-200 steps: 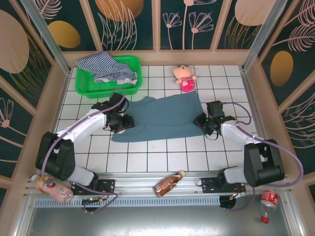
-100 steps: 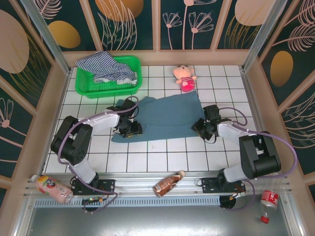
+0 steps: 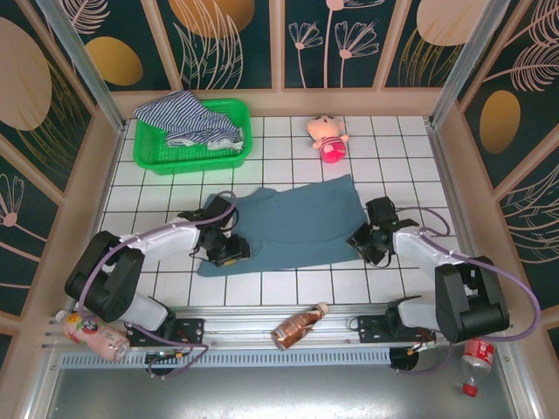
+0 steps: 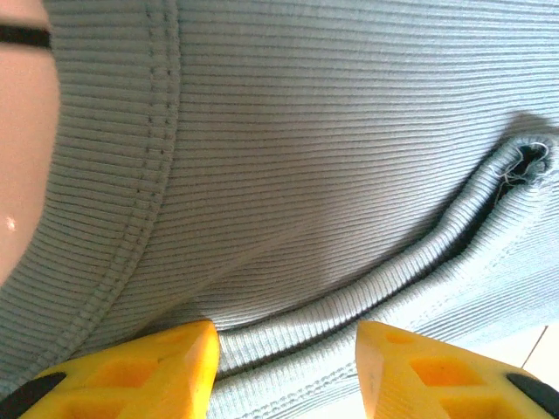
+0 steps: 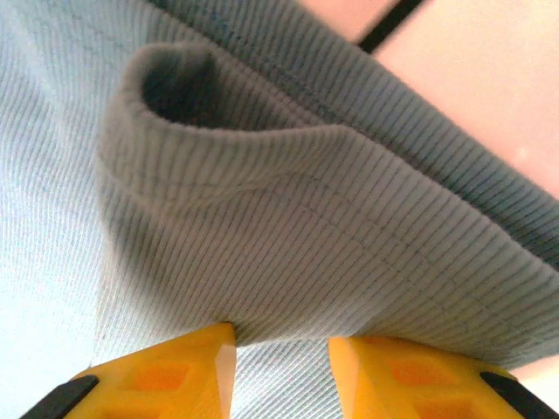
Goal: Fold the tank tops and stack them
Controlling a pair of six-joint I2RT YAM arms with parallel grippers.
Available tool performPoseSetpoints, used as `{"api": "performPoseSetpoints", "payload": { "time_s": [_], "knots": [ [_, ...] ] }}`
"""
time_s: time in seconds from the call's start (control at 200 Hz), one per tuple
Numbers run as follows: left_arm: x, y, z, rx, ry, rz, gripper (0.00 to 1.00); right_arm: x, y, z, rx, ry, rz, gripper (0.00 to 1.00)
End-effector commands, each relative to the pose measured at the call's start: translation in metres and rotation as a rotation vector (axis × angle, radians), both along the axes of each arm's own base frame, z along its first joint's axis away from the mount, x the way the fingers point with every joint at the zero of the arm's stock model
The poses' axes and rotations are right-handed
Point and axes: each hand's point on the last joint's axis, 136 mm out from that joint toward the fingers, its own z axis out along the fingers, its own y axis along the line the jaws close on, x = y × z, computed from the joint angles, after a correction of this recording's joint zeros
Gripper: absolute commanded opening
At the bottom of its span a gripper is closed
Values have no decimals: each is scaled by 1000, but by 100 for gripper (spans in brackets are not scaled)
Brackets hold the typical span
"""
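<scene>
Jaws of the left gripper (image 4: 286, 342) and right gripper (image 5: 281, 342) are part open at opposite edges of the teal tank top (image 3: 297, 218), likely to spread it for folding.

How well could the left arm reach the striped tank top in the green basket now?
Probably yes: the left gripper is part open at the teal tank top. The striped tank top lies in the green basket on its side, with bare tiles between.

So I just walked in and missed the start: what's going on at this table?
Two arms are working the teal tank top, spread on the table. The right gripper is part open at a fold at its right edge; the left gripper has the left hem between its fingers, grip unclear. The striped tank top lies in the green basket.
</scene>
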Motion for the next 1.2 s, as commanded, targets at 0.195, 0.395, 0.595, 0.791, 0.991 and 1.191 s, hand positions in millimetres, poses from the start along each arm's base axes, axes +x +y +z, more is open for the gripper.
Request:
{"api": "performPoseSetpoints", "payload": {
  "time_s": [0.195,0.395,0.595,0.791,0.991,1.191],
  "knots": [
    [-13,9,19,104,49,28,52,-50,-40,19,-189,211,-143,42],
    [64,-16,64,180,-131,-48,55,35,-44,82,-297,-107,16,52],
    [148,-41,69,226,-258,-82,56,129,-33,111,-304,-495,362,58],
    [196,-55,52,202,-288,-125,56,163,-36,86,-329,-519,565,58],
    [215,-69,31,144,-283,-184,54,180,-40,60,-308,-480,615,58],
    [218,-75,12,132,-259,-237,50,193,-44,44,-295,-460,619,58]
  ]
}}
